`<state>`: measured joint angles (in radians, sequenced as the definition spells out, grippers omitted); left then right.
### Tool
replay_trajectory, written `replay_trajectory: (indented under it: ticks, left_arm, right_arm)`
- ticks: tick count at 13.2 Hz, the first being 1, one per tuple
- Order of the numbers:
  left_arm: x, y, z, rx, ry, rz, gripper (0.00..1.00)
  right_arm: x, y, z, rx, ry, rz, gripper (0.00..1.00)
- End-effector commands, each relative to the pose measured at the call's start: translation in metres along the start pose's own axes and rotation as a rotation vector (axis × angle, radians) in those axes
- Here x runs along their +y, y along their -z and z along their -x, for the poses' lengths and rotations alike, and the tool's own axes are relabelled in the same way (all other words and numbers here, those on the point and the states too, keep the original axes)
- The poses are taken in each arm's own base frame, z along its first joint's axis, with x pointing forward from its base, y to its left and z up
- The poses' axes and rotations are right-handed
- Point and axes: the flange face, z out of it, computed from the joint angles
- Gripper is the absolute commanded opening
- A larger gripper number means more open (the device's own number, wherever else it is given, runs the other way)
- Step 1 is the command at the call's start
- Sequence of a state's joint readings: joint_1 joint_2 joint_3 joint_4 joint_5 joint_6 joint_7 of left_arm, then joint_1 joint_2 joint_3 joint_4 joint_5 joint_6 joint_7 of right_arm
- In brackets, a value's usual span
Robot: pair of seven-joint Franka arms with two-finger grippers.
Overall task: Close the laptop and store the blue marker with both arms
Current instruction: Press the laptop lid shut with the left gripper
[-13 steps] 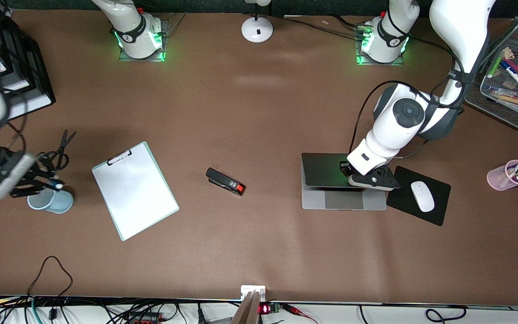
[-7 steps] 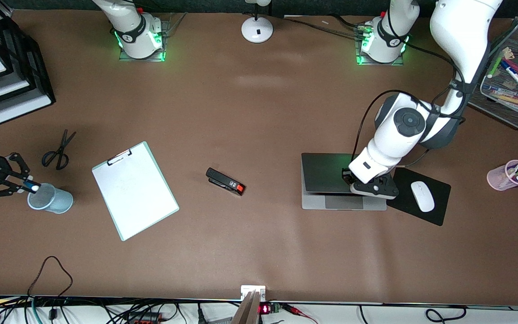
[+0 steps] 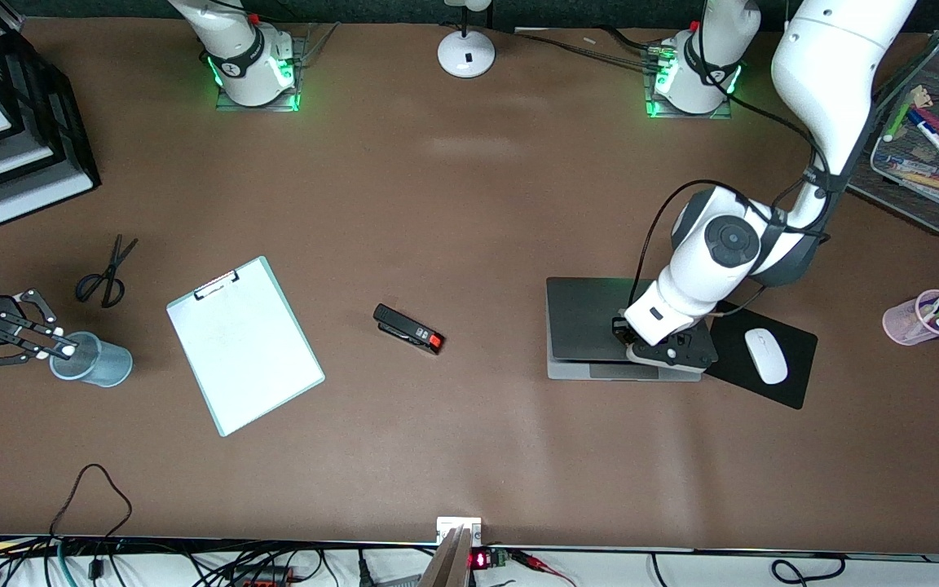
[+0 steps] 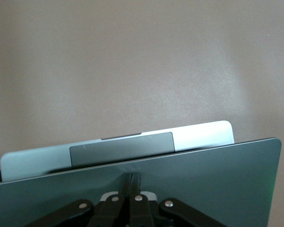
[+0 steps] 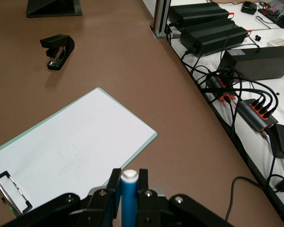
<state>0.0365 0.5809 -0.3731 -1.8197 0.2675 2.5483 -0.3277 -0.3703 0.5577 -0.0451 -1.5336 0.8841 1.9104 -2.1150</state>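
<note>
While the laptop lies low in the right half of the front frame with its dark lid tilted almost down onto the base, only a thin strip of silver deck and trackpad shows past the lid's edge in the left wrist view. The left gripper sits on that lid near the middle of its front edge, its fingers pressed together with nothing between them. A white mouse rests on the black mouse pad. At mid-left of the front frame the right gripper hangs at the rim of a pale blue cup, clamped on the blue marker, whose white end points at the cup's mouth. A clipboard and a black stapler lie between the two grippers. Higher in the frame come the scissors, a pink cup of markers at the right edge, and a mesh tray in the upper right corner.
</note>
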Motion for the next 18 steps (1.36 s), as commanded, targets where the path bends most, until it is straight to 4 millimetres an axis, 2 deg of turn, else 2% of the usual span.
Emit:
replay_trajectory:
  ticks: [1,6,10,11,12,13,16,18]
  left_arm:
    - [0.000,-0.025,-0.015,0.009,-0.044,-0.013,0.00]
    - [-0.003,-0.060,-0.009,0.018,-0.038,0.015,0.00]
    - [-0.004,-0.070,-0.005,0.005,-0.036,0.017,0.00]
    - [-0.005,-0.070,-0.005,0.005,-0.035,0.017,0.00]
    - [-0.005,-0.070,-0.005,0.005,-0.035,0.017,0.00]
    - [-0.006,-0.070,-0.005,0.006,-0.033,0.017,0.00]
    - [-0.016,-0.043,-0.021,0.030,-0.018,0.000,0.00]
    - [-0.017,-0.010,-0.029,-0.006,-0.019,-0.044,0.00]
  right_arm:
    - [0.006,0.003,0.009,0.044,0.022,0.004,0.00]
    - [-0.001,-0.005,0.046,0.119,0.039,-0.010,0.00]
    - [-0.001,-0.004,0.055,0.136,0.039,0.004,0.01]
    - [-0.002,-0.004,0.058,0.136,0.035,0.005,0.05]
    - [-0.002,-0.001,0.061,0.135,0.022,0.008,0.43]
    - [-0.002,0.000,0.062,0.136,0.016,0.010,0.99]
    - [-0.002,0.011,0.061,0.119,-0.036,0.014,1.00]
    - [-0.002,0.012,0.058,0.083,-0.071,-0.008,1.00]
